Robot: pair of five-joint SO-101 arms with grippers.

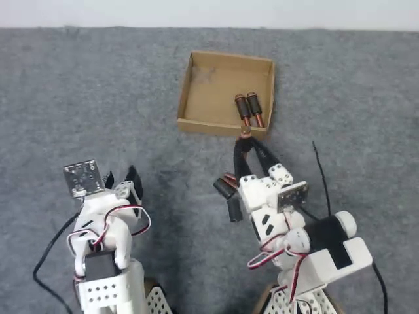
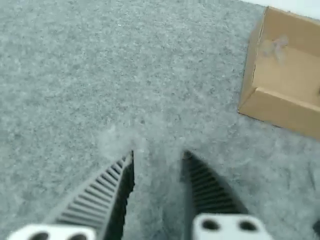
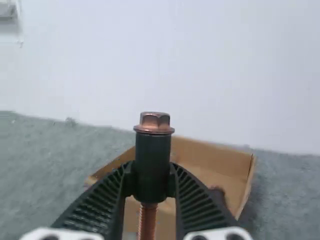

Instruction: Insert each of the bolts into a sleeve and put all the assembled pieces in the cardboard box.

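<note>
A grey felt mat [image 1: 98, 98] covers the table from near edge to far edge, its nap rough and speckled, with a paler scuffed patch [image 2: 117, 139] on the left side. Beyond the far edge stands a plain white wall [image 3: 200, 60], bearing a small pale fitting [image 3: 7, 10].

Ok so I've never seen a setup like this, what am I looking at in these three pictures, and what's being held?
These are two small white robot arms side by side on grey carpet. One picture looks down from overhead; the other two come from cameras on each arm's wrist. The right gripper is shut on a copper bolt in a black sleeve, near the cardboard box, which holds two finished pieces. Two more black sleeves lie beside that arm. The left gripper hangs open over bare carpet.
</note>
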